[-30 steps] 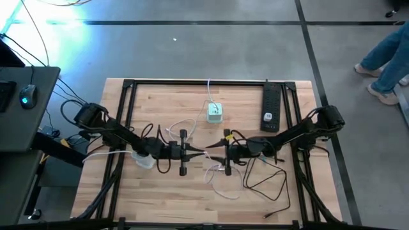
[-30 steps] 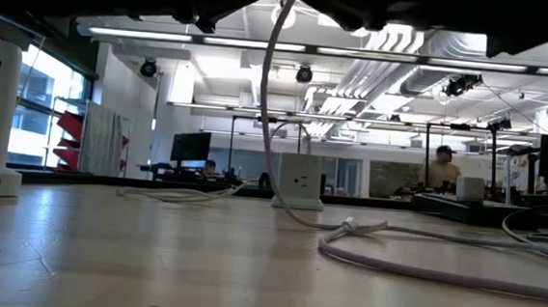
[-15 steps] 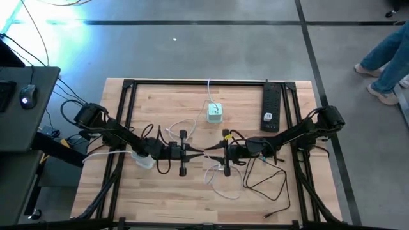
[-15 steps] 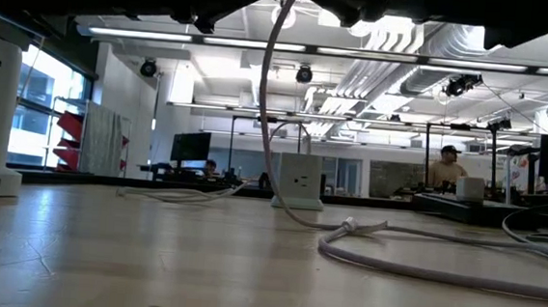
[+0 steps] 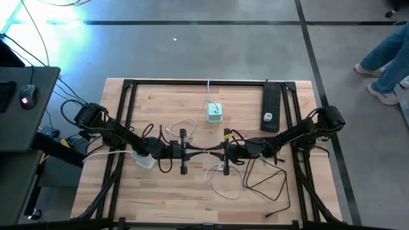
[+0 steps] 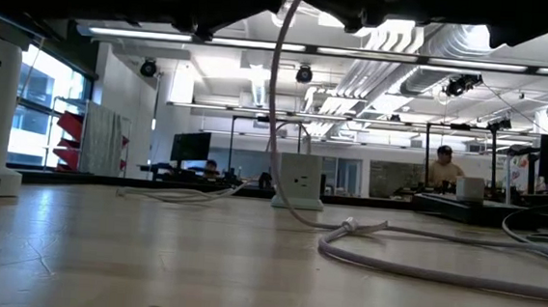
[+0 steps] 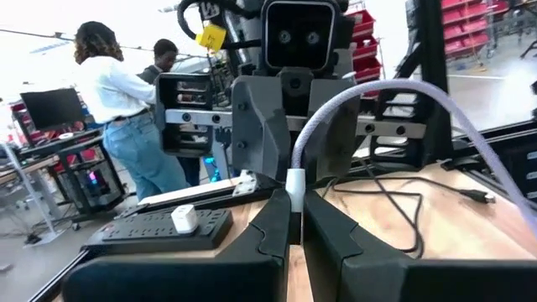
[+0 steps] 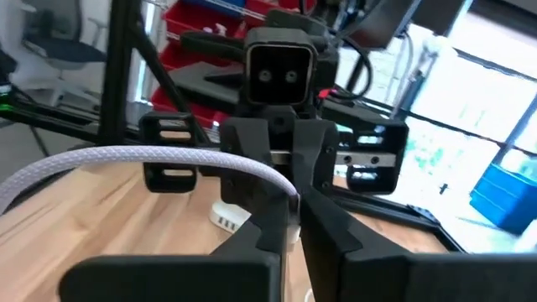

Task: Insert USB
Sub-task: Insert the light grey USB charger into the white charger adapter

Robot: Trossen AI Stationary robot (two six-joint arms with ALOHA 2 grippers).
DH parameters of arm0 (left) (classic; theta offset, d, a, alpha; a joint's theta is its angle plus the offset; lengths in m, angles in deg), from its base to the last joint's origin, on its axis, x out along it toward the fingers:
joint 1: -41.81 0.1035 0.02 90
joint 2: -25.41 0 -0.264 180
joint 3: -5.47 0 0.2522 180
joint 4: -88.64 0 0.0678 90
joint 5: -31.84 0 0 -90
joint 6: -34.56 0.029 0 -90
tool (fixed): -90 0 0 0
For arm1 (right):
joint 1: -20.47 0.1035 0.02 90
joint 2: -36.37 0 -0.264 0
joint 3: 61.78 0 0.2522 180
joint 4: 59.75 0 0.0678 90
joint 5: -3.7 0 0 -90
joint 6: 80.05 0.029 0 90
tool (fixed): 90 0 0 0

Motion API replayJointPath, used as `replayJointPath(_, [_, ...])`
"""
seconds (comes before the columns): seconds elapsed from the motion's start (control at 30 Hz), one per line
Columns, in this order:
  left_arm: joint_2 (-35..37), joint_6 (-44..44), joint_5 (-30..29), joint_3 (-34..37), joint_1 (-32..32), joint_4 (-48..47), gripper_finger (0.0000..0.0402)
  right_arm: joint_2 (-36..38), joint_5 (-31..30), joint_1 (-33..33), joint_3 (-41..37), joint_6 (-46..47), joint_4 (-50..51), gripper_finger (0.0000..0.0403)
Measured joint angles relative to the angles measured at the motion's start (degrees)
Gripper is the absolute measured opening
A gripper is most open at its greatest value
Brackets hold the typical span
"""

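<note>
A grey braided USB cable [image 6: 276,96] with a white plug [image 7: 295,186] is held up over the middle of the table. My left gripper [image 5: 195,151] and right gripper [image 5: 216,153] meet there tip to tip, level, each shut on the cable's plug end. From there the cable hangs to the tabletop and trails off along it [image 6: 411,265]. A white power cube [image 5: 215,112] stands on the table behind the grippers. My left gripper pinches the white plug [image 7: 295,191] between its two fingertips. The fingers come in level from the table's left side. The plug is clear of the table, and the cord arches away from it. My right gripper pinches the cable's end [image 8: 285,193], where the braided cord meets the plug, between its two fingers. It comes in level from the table's right side, facing the left gripper. The cord arches off to one side, clear of the table.
A white power strip [image 5: 144,160] lies under the left arm. A black power strip [image 5: 271,105] lies at the far right, with a small white adapter on it. A black cable [image 5: 265,180] loops near the right front. People stand in the room beyond the table.
My right gripper has shut its fingers on the cable's end in front of the left gripper. The hanging cable's upper part has shifted slightly sideways. The left gripper has stayed shut on the plug.
</note>
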Motion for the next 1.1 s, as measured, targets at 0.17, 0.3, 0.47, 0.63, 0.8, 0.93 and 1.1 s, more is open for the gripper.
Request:
replayJointPath(0.17, [0.0,0.0,-1.4,-0.1,-0.1,-2.6,0.0027,0.1,-0.3,-0.4,0.0,2.9,0.6,0.0001])
replayJointPath(0.3, [0.0,-0.6,-2.0,-0.1,-0.1,-4.5,0.0061,0.1,-0.7,-0.8,0.0,3.8,1.4,0.0])
replayJointPath(0.47, [0.0,-1.0,-2.5,-0.1,-0.1,-5.0,0.0088,0.1,-0.7,-1.6,0.0,6.0,1.6,0.0])
replayJointPath(0.63, [0.0,-1.9,-4.5,-0.1,-0.1,-7.5,0.0092,0.1,-1.0,-1.8,0.0,6.1,1.8,0.0])
replayJointPath(0.8, [0.0,-2.9,-6.4,-0.1,0.5,-8.7,0.0093,0.1,-1.0,-1.9,0.0,7.8,1.4,0.0])
replayJointPath(0.93, [0.0,-2.3,-6.6,-0.5,0.7,-8.9,0.0093,0.2,-0.9,-2.0,0.0,8.9,1.7,0.0])
replayJointPath(1.1, [0.0,0.2,-6.7,-3.0,0.3,-10.7,0.0092,0.2,-0.7,-2.0,0.0,8.9,1.9,0.0])
